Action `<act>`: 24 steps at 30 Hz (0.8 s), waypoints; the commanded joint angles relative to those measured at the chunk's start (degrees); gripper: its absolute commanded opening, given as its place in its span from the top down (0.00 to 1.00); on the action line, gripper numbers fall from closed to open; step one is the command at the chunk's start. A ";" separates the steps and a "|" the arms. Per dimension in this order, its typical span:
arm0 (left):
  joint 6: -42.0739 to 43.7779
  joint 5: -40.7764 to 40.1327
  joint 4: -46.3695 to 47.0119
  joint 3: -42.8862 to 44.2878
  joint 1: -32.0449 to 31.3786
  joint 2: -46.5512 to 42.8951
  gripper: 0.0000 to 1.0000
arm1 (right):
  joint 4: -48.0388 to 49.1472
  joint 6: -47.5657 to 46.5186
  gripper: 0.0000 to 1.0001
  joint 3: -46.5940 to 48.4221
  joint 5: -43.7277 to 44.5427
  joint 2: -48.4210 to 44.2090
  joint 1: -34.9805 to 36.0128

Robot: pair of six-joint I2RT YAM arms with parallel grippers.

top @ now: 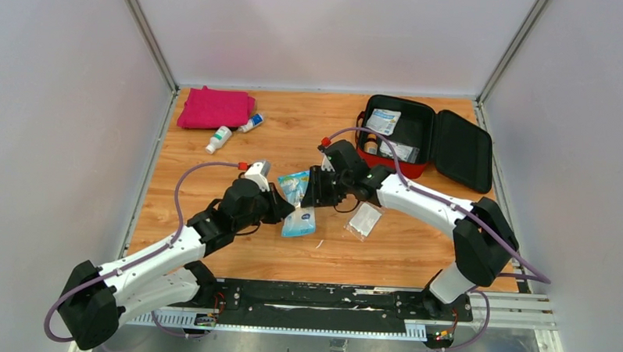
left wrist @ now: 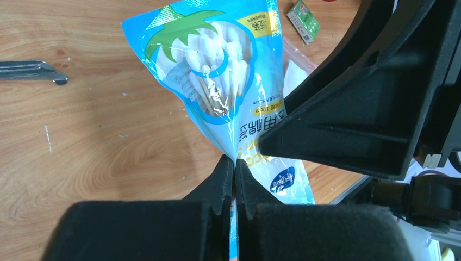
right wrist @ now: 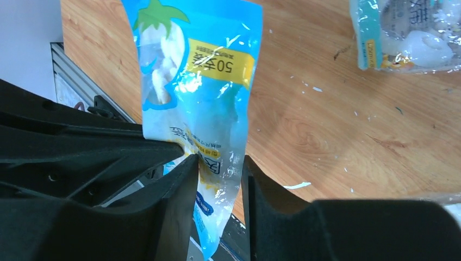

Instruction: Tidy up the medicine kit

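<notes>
The medicine kit (top: 393,168), a red case with black lining, lies open at the back right, its lid (top: 463,150) flat to the right and a few packets inside. A blue packet of cotton swabs (top: 296,200) hangs between both grippers over the middle of the table. My left gripper (top: 280,207) is shut on the packet's left edge (left wrist: 217,81), fingertips pinched together (left wrist: 235,161). My right gripper (top: 309,190) straddles the same packet (right wrist: 198,81) from the other side; its jaws (right wrist: 217,161) stand apart, with a gap beside the film.
A folded pink cloth (top: 214,108) lies at the back left with two small white bottles (top: 218,139) (top: 251,123) beside it. A clear pouch with a white pad (top: 365,220) rests right of centre. A small green box (left wrist: 303,20) lies on the wood.
</notes>
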 commanded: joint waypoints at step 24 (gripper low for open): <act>3.68 -10.95 -16.63 3.41 -0.45 -7.09 0.29 | -14.53 -12.44 1.00 5.09 12.39 -13.09 -28.16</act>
